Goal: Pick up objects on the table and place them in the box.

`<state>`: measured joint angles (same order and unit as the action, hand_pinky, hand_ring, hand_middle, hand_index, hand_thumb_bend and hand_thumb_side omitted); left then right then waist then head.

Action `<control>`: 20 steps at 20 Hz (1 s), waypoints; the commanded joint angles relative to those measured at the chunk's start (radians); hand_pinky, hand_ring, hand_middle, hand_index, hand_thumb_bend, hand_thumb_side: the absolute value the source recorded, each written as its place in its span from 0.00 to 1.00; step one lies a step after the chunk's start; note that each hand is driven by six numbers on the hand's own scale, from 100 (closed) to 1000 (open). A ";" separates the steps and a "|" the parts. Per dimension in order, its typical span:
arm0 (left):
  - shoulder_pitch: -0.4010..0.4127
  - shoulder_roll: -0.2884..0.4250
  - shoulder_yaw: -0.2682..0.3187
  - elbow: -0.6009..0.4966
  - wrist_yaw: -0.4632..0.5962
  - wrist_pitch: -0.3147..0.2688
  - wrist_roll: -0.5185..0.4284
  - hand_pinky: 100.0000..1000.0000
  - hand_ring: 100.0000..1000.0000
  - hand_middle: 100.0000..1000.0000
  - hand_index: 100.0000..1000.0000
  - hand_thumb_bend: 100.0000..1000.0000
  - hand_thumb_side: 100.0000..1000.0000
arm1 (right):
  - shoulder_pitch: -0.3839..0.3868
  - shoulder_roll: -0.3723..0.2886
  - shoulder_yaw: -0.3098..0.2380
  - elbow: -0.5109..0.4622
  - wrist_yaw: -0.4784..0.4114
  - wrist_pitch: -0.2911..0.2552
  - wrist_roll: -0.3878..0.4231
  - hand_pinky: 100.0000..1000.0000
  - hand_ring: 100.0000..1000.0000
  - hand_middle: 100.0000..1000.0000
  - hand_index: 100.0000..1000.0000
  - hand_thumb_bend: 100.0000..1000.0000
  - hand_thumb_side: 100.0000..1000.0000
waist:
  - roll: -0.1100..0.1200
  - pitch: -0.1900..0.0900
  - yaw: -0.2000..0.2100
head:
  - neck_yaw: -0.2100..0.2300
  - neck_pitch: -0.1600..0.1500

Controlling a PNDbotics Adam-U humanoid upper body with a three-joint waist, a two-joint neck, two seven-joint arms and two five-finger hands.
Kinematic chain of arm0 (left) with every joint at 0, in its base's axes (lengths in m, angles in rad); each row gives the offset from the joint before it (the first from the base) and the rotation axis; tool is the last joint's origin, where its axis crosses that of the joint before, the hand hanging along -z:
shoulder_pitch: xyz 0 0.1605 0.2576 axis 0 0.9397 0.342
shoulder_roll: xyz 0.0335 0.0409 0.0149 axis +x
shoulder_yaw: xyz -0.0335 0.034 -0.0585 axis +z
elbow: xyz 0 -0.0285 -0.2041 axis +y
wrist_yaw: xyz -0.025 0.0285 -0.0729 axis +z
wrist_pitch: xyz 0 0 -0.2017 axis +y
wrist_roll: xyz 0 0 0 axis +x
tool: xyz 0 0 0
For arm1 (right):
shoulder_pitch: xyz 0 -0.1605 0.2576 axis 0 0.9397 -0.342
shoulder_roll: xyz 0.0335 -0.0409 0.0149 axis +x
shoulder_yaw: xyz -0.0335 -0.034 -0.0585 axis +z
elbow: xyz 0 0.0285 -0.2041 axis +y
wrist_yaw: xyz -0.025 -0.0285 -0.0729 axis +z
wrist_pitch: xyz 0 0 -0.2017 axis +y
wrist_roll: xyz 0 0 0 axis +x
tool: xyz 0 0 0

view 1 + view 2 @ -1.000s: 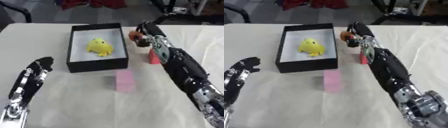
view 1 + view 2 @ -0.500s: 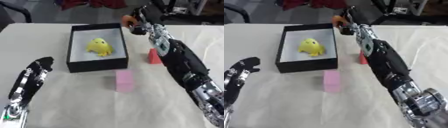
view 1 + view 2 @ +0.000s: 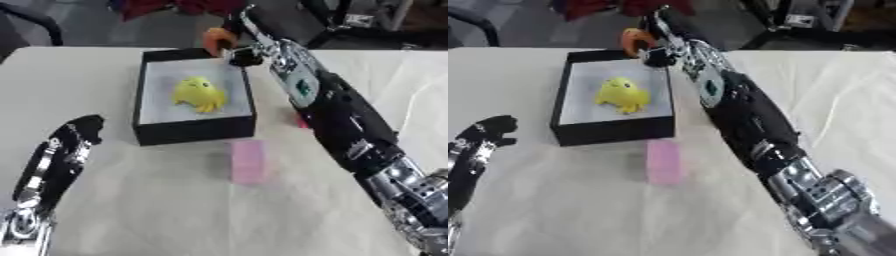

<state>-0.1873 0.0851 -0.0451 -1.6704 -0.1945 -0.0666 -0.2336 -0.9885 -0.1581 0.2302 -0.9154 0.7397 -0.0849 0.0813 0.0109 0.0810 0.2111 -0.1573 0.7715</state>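
My right hand [image 3: 238,47] pinches an orange thing [image 3: 215,38] over the far right corner of the box [image 3: 193,131]. A yellow toy [image 3: 199,94] lies inside the box; a pink block [image 3: 248,161] lies just in front of it. My left hand [image 3: 74,134] rests relaxed, left of the box.

The right arm reaches far across the table, stretched out long. Its right hand [image 3: 234,46] is at the far end, with fingers curled round a small orange thing [image 3: 215,38]. The left hand [image 3: 77,134] rests near the left side, fingers gently bent and holding nothing.
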 commanded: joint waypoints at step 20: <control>-0.017 0.000 0.007 -0.016 -0.003 0.001 0.004 0.77 0.81 0.73 0.80 0.16 0.71 | 0.009 0.000 -0.030 0.074 0.095 -0.030 -0.005 0.78 0.63 0.56 0.87 0.00 0.82 | 0.002 0.008 -0.006 | 0.009 -0.002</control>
<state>-0.1936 0.0775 -0.0442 -1.6704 -0.1945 -0.0658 -0.2323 -0.9627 -0.1344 0.2015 -0.8289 0.8283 -0.1089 0.0757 0.0109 0.0850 0.2051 -0.1507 0.7715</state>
